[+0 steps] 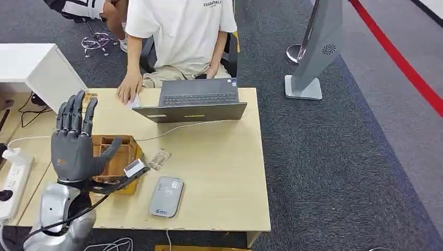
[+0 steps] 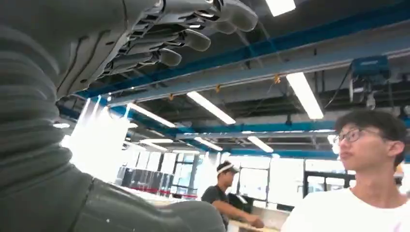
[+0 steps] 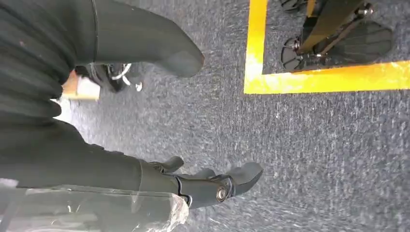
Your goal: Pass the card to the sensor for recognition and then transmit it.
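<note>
My left hand (image 1: 74, 144) is raised above the table's left side, palm upright, fingers spread and thumb out, holding nothing. Just behind and to its right stands a wooden card box (image 1: 119, 157), and a small white part of the mount on my left wrist juts out over the box's front right corner. A grey card sensor (image 1: 166, 196) lies flat near the table's front edge, right of the box. The left wrist view looks up past the straight fingers (image 2: 188, 41) at the ceiling. My right hand (image 3: 159, 179) hangs over carpet, empty, fingers loosely extended.
A person sits behind the table (image 1: 230, 172) with one hand on a white item (image 1: 131, 100) beside an open laptop (image 1: 196, 102). A clear plastic piece (image 1: 159, 158) lies by the box. A power strip (image 1: 13, 180) is on the left, a grey stand (image 1: 318, 52) on the right.
</note>
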